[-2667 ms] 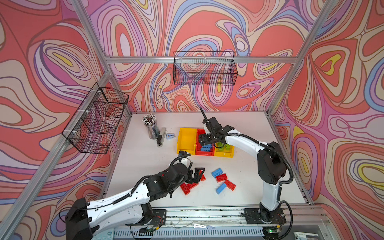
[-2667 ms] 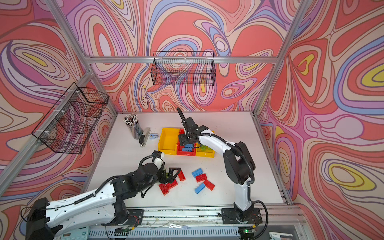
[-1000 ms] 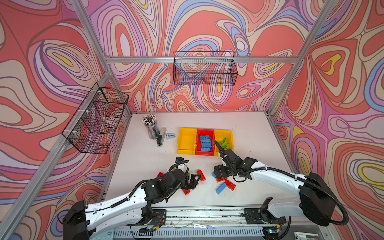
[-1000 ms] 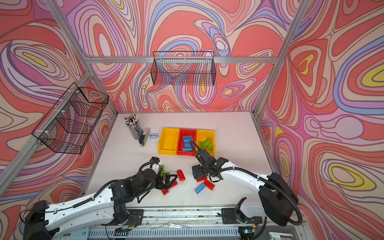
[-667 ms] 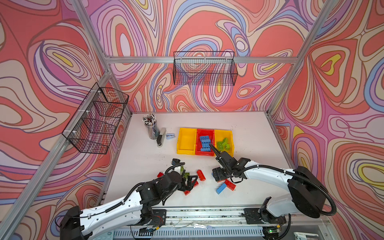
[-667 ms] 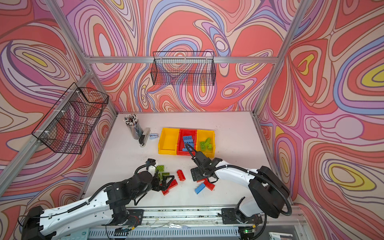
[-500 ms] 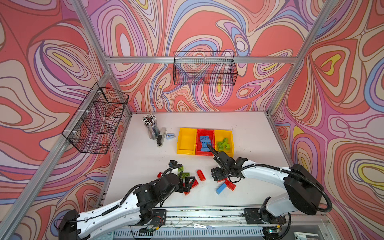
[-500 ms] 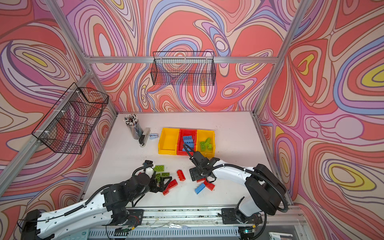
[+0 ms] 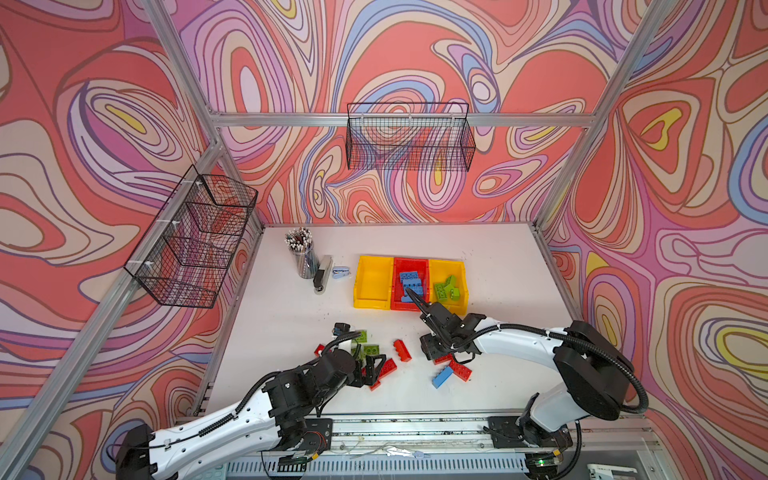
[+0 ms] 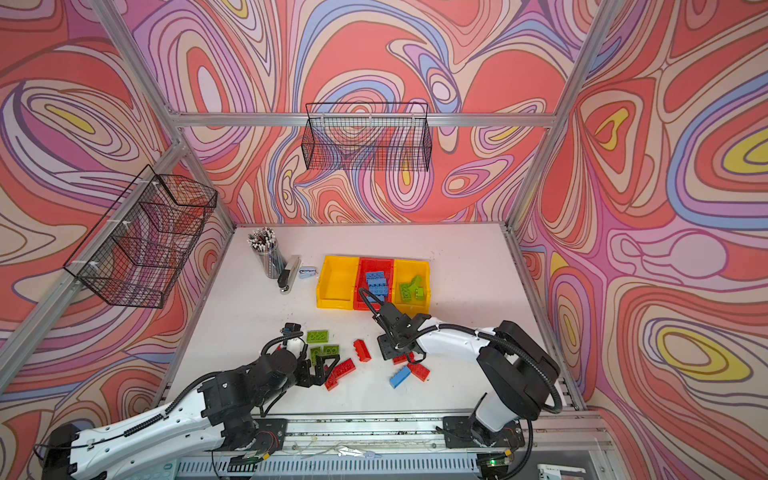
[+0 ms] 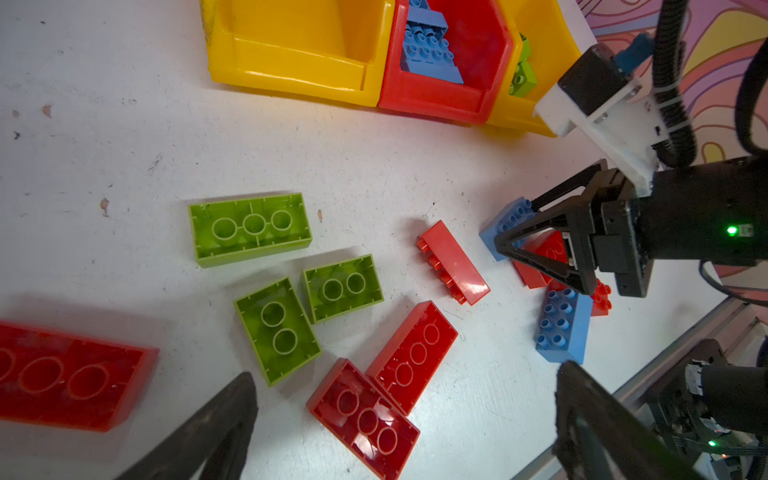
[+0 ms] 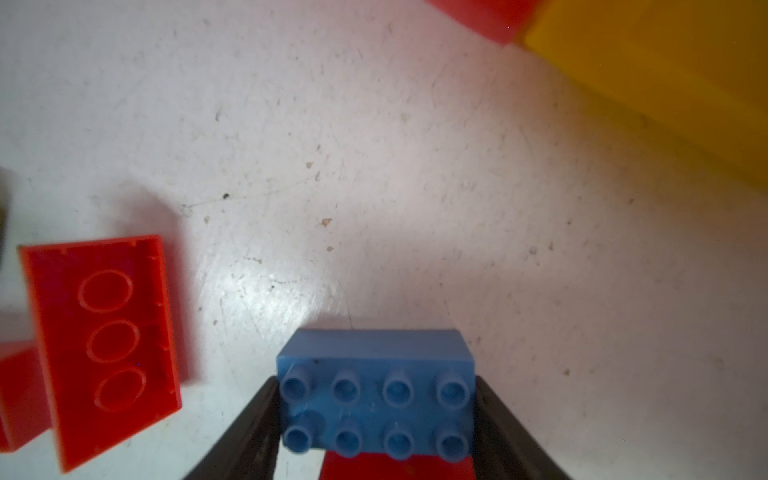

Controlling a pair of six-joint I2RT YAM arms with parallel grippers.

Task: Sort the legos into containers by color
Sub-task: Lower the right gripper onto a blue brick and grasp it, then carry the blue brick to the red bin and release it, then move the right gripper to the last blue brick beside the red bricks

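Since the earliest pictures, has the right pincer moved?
Yes. The right pincer has left the red bin, come toward the front edge of the table, and now clasps a blue brick.

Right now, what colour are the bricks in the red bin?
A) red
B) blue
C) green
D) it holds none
B: blue bricks lie in the red bin, while green bricks are in the yellow bin next to it.

A red brick [image 11: 62, 374] is blurred and cut by the frame edge; a lower red brick [image 12: 399, 467] is largely hidden beneath the blue brick [image 12: 376, 390].
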